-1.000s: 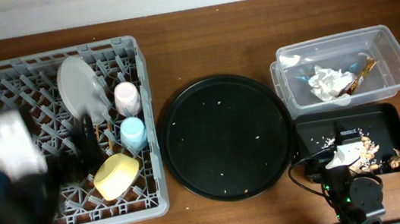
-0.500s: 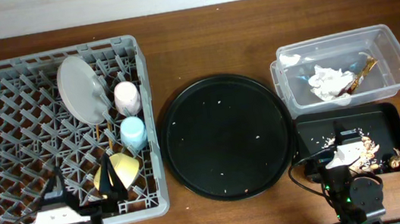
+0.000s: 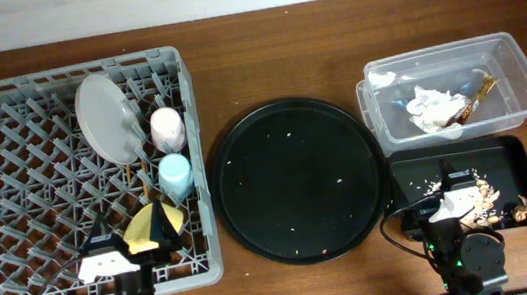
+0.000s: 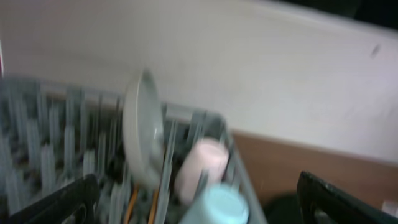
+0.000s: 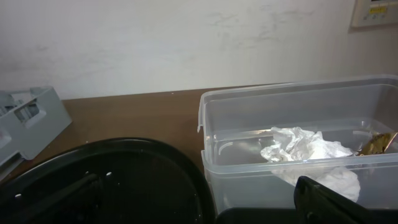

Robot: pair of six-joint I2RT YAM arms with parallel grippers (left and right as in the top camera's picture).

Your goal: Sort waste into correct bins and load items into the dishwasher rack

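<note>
The grey dishwasher rack (image 3: 2, 149) holds the grey-white plate (image 3: 107, 116) on edge, the pink cup (image 3: 168, 129), the blue cup (image 3: 175, 175) and the yellow bowl (image 3: 149, 232). My left gripper (image 3: 132, 227) is open and empty at the rack's front edge, by the bowl. In the left wrist view, my left gripper (image 4: 196, 202) faces the plate (image 4: 140, 127), pink cup (image 4: 202, 165) and blue cup (image 4: 217, 205). My right gripper (image 3: 433, 197) is open and empty. The clear tub (image 3: 522, 75) holds tissue (image 3: 433, 107) and the wrapper (image 3: 474, 96). The black tray (image 3: 511, 152) holds food scraps (image 3: 482, 203).
The large round black tray (image 3: 298, 179), dotted with a few rice grains, lies between the rack and the bins. Thin chopsticks (image 3: 143, 182) stand in the rack by the blue cup. The right wrist view shows the clear tub (image 5: 249, 168) and tissue (image 5: 305, 149) close ahead.
My left arm has come down to the rack's front edge, by the yellow bowl. The right arm has not moved.
</note>
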